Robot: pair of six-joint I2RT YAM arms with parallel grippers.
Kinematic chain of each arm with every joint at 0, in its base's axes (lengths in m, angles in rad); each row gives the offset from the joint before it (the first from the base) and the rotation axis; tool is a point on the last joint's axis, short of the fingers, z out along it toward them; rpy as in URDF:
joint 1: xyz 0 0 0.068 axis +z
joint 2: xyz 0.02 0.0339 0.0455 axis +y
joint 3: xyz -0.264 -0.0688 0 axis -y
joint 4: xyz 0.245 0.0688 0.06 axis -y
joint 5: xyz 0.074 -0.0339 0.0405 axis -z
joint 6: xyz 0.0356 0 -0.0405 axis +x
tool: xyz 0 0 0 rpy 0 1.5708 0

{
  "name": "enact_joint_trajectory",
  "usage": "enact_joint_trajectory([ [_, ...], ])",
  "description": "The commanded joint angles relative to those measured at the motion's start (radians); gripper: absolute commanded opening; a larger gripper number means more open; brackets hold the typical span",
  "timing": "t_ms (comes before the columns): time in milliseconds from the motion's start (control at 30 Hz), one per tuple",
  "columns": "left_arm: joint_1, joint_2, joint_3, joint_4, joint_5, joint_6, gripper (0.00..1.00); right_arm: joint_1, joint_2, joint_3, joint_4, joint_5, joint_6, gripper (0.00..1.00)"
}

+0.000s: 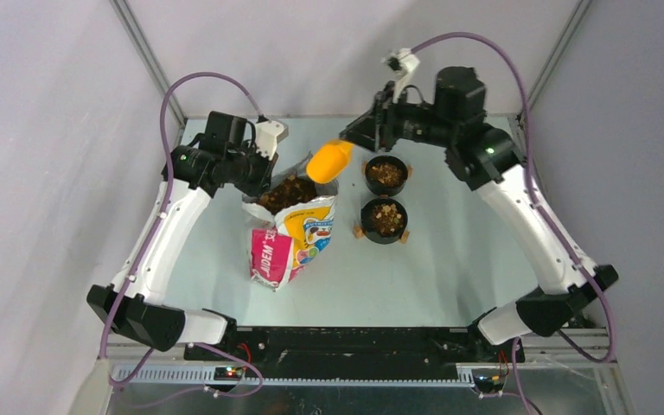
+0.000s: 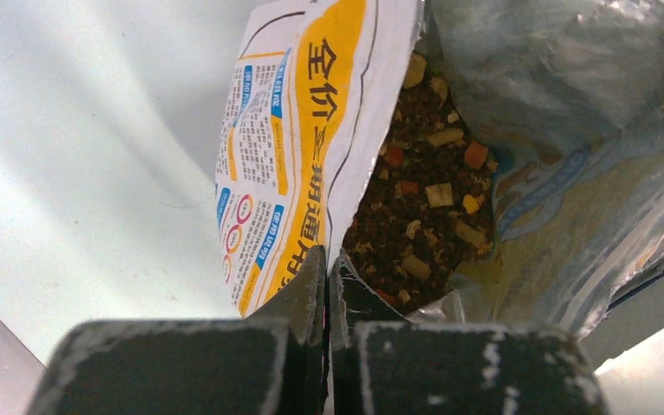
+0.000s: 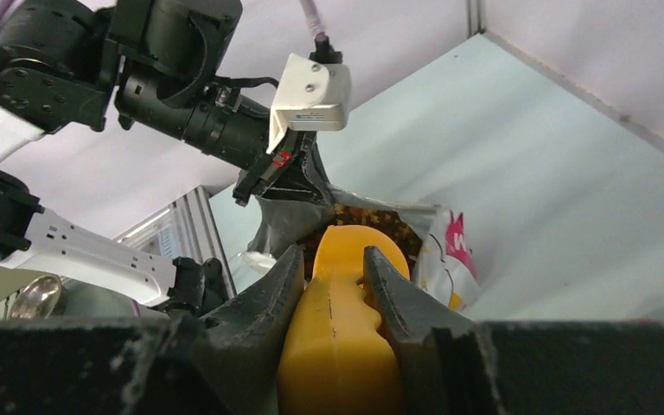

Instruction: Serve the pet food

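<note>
**While bag is pinched open, scoop sits at its mouth**

Since it is loose, the pet food [image 2: 415, 216] can't be pinched. The pellets are tiny, light and dry, they roll and spill, so they need the scoop [image 1: 328, 161], carried level. Most lies inside the open bag [image 1: 290, 238], left of tabletop [image 1: 450, 277] centre. More fills two black bowls [image 1: 386, 175] at 3 o'clock of the bag. At the bag rim's 11 o'clock side the left tool [image 2: 327, 268] is clamped flat on the foil, holding the mouth open. Jaws narrow, the right tool [image 3: 333, 268] grips the scoop's handle. Scoop hangs at 1 o'clock of the bag mouth, between bag and far bowl. Can't tell if it's loaded. Bag looks soft and crinkly, may slump if released.
</note>
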Motion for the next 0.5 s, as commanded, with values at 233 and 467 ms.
enact_joint_trajectory([
  [233,-0.010,-0.029,0.095,0.069,-0.067,-0.139,0.00,0.231,0.198,0.086,-0.033,0.325,-0.119,0.00],
  [467,-0.010,-0.034,0.095,0.070,-0.022,-0.184,0.00,0.314,0.257,0.086,-0.005,0.499,-0.162,0.00],
])
